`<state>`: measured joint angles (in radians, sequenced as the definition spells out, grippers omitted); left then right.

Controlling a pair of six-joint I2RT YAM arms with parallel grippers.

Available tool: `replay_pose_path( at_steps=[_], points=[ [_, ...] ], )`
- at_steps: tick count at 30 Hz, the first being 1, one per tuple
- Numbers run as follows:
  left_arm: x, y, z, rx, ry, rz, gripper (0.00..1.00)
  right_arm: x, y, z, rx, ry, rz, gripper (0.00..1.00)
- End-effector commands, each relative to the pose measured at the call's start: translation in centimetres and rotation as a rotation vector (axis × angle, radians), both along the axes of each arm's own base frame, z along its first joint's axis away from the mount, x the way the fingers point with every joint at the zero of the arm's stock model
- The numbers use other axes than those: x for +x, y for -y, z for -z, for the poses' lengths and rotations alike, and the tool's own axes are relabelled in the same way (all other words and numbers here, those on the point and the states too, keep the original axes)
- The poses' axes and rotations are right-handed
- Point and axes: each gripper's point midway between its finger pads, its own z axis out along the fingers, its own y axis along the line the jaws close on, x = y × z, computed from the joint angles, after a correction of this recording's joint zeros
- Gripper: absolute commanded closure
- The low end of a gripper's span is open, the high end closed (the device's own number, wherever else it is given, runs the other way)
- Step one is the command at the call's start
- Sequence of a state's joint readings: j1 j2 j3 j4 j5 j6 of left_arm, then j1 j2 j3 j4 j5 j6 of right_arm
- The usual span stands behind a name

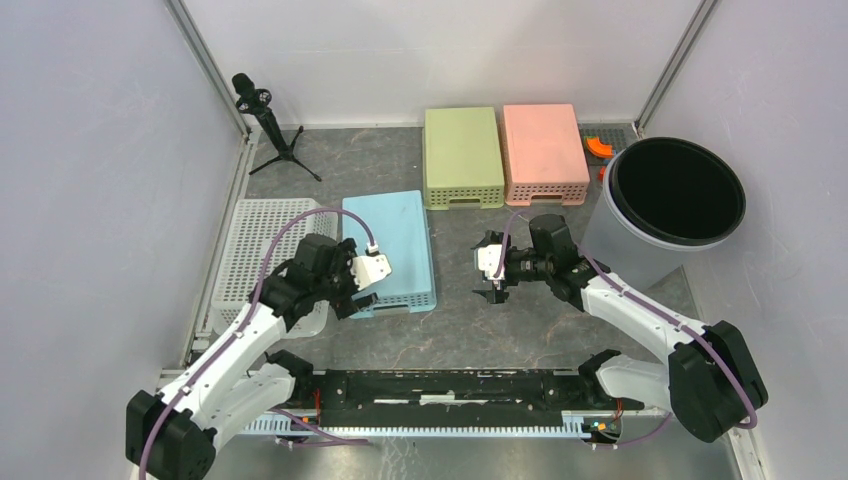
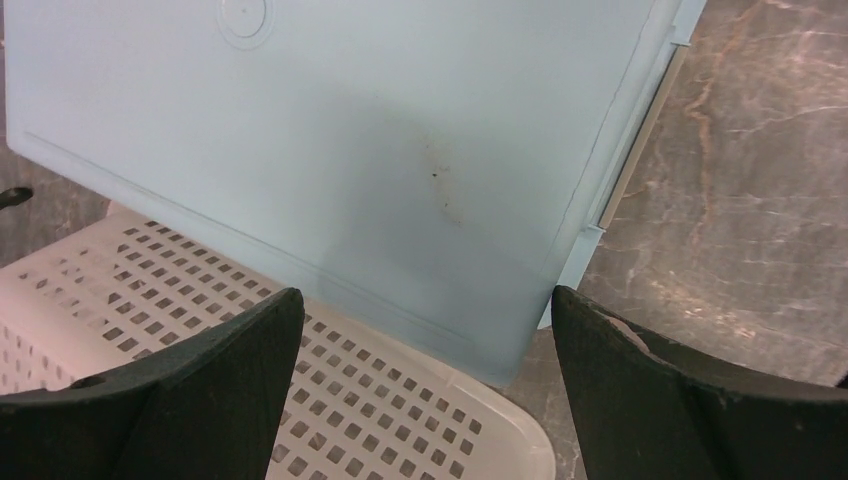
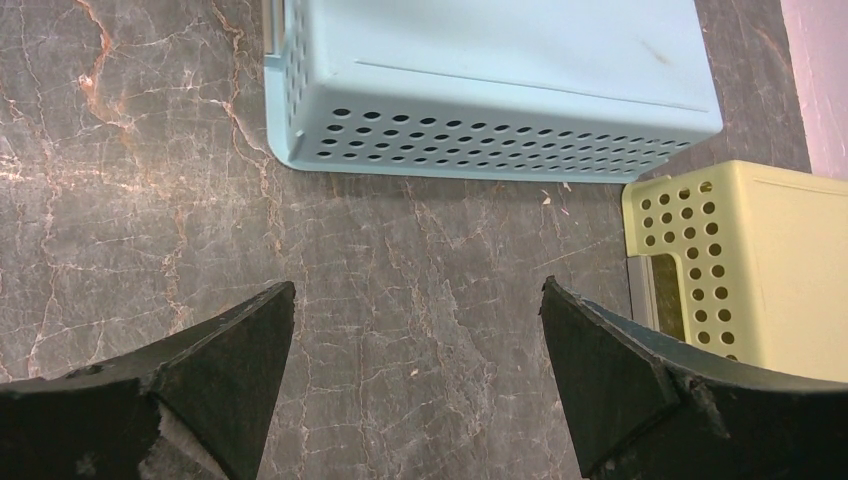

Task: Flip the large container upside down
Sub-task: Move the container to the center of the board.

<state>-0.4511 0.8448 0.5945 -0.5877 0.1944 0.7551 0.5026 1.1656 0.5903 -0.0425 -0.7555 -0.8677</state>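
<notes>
You hadn't begun the flip: the large container stood upright, mouth up, at the table's far right, just beside your right arm. The left gripper and right gripper were spread wide and held nothing. The right one faced away, so next it probably needed swinging round to the rim.

No text, label, brand or number can be read in any view. The only mark is a round moulded ring on the upturned blue basket, toward 11 o'clock in the left wrist view; nothing on it is legible.
</notes>
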Motion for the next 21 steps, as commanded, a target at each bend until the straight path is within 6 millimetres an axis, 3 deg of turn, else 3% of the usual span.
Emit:
replay_pose_path(
  at_steps=[1, 12, 21],
  points=[
    [2.7, -0.5, -1.4, 0.007, 0.091, -0.097, 0.01, 0.1, -0.2, -1.0, 0.024, 0.029, -0.012, 0.02],
    [4.5, -0.3, -3.3, 0.017, 0.120, -0.116, 0.00, 0.0, -0.1, -1.0, 0.027, 0.025, -0.012, 0.02],
    [6.8, -0.9, -3.5, 0.052, 0.159, -0.202, 0.00, 0.1, 0.0, -1.1, 0.028, 0.030, -0.009, 0.02]
  ],
)
